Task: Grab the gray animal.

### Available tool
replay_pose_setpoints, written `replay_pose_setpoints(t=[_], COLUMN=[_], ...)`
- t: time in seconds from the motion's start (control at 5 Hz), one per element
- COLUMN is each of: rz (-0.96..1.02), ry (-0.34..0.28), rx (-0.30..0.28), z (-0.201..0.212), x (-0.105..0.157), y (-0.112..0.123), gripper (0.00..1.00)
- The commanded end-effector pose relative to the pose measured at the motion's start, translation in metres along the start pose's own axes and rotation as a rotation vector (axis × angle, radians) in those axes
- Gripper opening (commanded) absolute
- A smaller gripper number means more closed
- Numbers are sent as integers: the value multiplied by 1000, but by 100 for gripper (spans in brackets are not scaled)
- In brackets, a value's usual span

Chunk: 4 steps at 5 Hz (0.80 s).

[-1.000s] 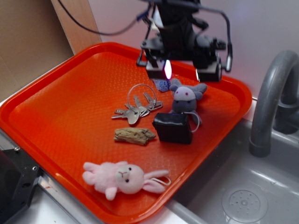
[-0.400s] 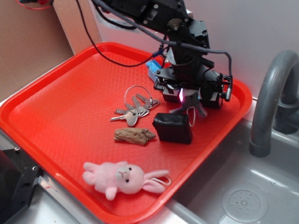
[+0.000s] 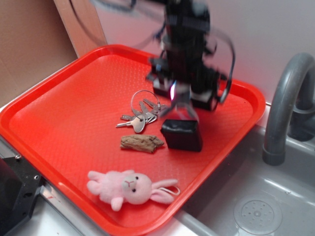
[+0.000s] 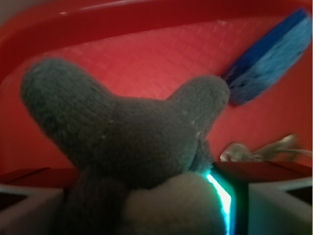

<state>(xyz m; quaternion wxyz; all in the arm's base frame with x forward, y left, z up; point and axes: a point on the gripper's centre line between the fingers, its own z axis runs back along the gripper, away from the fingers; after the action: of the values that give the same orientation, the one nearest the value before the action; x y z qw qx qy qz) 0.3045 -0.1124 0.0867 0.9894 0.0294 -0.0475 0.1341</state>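
Note:
The gray animal (image 4: pixel 132 142) fills the wrist view, its two splayed gray ears pointing up and its pale face low between my fingers (image 4: pixel 279 205). My gripper (image 4: pixel 146 210) is shut on it, with the plush pressed against the lit right finger. In the exterior view the blurred gripper (image 3: pixel 183 102) hangs over the right back part of the orange tray (image 3: pixel 64 113). Only a gray scrap of the animal (image 3: pixel 187 111) shows under it, just behind a black box (image 3: pixel 182 135).
On the tray lie a bunch of keys (image 3: pixel 142 113), a brown piece of wood (image 3: pixel 141 142) and a pink plush bunny (image 3: pixel 130 187) near the front edge. A blue object (image 4: pixel 274 54) lies beyond the toy. A gray faucet (image 3: pixel 285 108) and sink (image 3: pixel 256 206) stand at the right.
The gripper came down over the gray animal and closed round it. It has now shifted slightly left, blurred by motion, and the toy's string loop still shows, blurred, just behind the black box.

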Motion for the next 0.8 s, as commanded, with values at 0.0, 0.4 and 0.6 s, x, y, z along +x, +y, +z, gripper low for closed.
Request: replay_pose_setpoints(t=[0.0,0.4,0.6], rz=[-102,-158,-108], ry=[-58,-128,-169], rx=[-43,-51,-68], z=[107,177,211], x=[4,-30,-35], y=[52,105,125], gripper=[0,0,0])
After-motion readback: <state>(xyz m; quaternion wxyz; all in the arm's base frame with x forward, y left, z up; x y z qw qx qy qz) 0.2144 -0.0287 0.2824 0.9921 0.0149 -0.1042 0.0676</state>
